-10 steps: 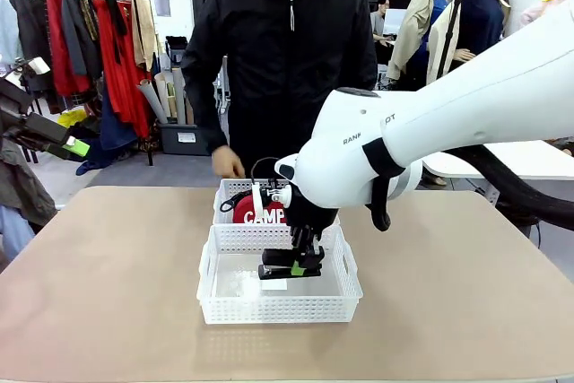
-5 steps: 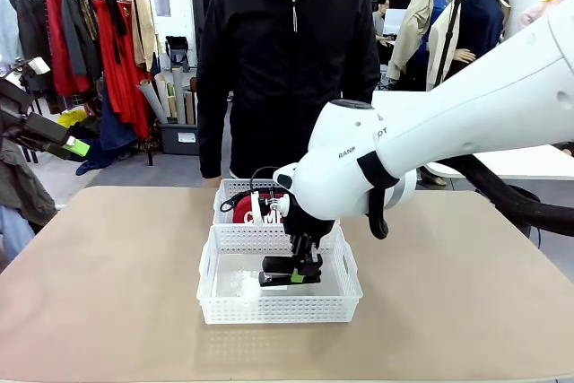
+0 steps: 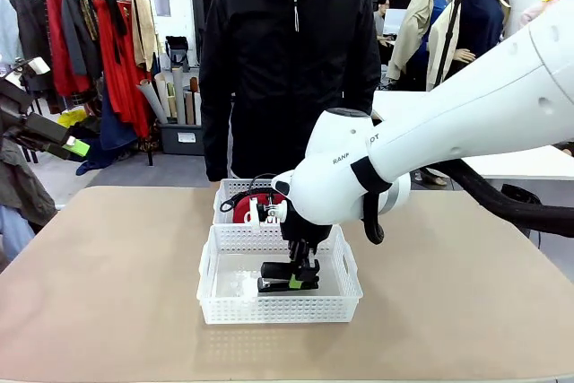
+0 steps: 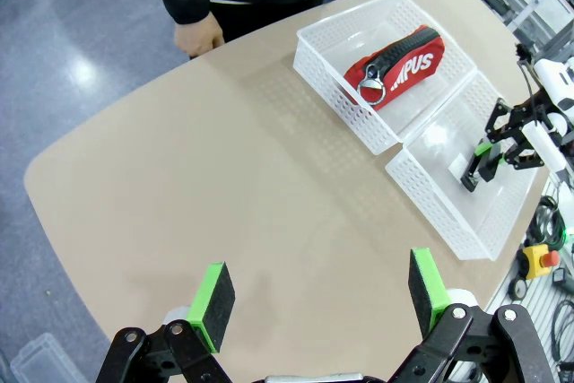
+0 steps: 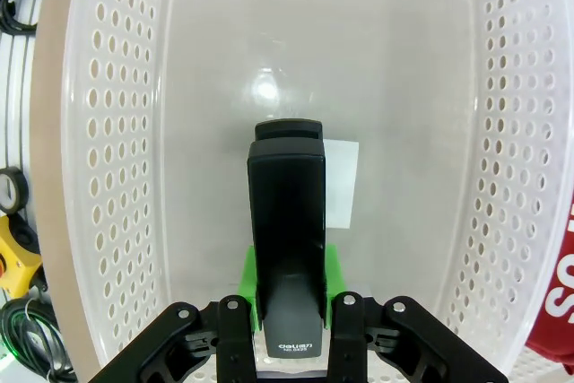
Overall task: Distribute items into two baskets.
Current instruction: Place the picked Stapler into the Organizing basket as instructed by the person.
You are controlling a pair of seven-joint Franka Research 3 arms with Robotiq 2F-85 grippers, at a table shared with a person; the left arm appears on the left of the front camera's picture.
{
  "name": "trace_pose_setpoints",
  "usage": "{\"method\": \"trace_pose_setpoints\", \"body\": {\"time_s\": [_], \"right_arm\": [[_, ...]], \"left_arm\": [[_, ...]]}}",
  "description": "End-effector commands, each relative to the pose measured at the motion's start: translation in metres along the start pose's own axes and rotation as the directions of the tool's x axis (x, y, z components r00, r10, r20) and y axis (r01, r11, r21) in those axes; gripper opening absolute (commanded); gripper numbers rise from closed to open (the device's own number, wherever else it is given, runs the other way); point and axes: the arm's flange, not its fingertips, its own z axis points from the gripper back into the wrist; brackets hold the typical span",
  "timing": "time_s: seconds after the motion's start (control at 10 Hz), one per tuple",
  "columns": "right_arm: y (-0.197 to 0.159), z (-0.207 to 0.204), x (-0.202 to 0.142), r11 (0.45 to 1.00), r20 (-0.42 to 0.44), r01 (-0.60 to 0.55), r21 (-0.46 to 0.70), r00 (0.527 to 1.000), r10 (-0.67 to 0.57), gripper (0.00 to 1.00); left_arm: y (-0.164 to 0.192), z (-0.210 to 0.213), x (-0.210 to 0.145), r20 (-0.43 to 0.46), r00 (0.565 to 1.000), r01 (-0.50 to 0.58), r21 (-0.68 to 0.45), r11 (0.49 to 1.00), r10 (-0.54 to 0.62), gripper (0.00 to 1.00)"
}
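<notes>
Two white lattice baskets stand end to end at mid-table. The far basket (image 3: 231, 191) (image 4: 327, 51) holds the red pouch (image 3: 254, 210) (image 4: 399, 65) with white lettering. My right gripper (image 3: 291, 281) (image 5: 289, 307) hangs low inside the near basket (image 3: 278, 313) (image 5: 108, 150), shut on the black stapler (image 3: 285, 274) (image 5: 287, 221), which lies level just above the basket's bottom label (image 5: 343, 181). The left wrist view shows my left gripper (image 4: 320, 289) open and empty above bare tabletop, well away from the near basket (image 4: 430, 195).
A person in a black jacket stands at the table's far edge, a hand (image 4: 199, 38) hanging by the side. A yellow box with a red button (image 4: 541, 260) and cables sit just off the table by the near basket. A clothes rack (image 3: 90, 42) stands farther back.
My right gripper has come down with the stapler deeper into the near basket. The person's hand has drawn back from the far basket to the side.
</notes>
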Motion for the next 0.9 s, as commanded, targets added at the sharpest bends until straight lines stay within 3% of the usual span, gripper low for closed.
{"method": "trace_pose_setpoints", "body": {"time_s": [0.0, 0.1, 0.5, 0.6, 0.8], "right_arm": [[-0.004, -0.001, 0.005, 1.0, -0.002, 0.022, -0.02, 1.0, -0.022, 0.04], [-0.004, 0.0, 0.005, 1.0, 0.0, 0.018, -0.003, 1.0, -0.018, 0.13], [-0.003, 0.012, 0.004, 1.0, 0.01, 0.025, -0.015, 1.0, -0.025, 0.87], [-0.002, 0.02, 0.002, 0.999, 0.016, 0.033, -0.015, 0.999, -0.033, 1.0], [0.004, 0.035, -0.002, 0.999, 0.027, 0.041, -0.018, 0.999, -0.041, 1.0]], "left_arm": [[-0.001, 0.0, 0.0, 0.007, 1.0, -0.008, 0.001, 1.0, 0.008, 1.0], [-0.001, 0.0, 0.0, 0.007, 1.0, -0.008, 0.001, 1.0, 0.008, 1.0], [-0.001, 0.0, 0.0, 0.007, 1.0, -0.008, 0.001, 1.0, 0.008, 1.0], [-0.001, 0.0, 0.0, 0.007, 1.0, -0.008, 0.001, 1.0, 0.008, 1.0], [-0.001, 0.0, 0.0, 0.007, 1.0, -0.008, 0.001, 1.0, 0.008, 1.0]]}}
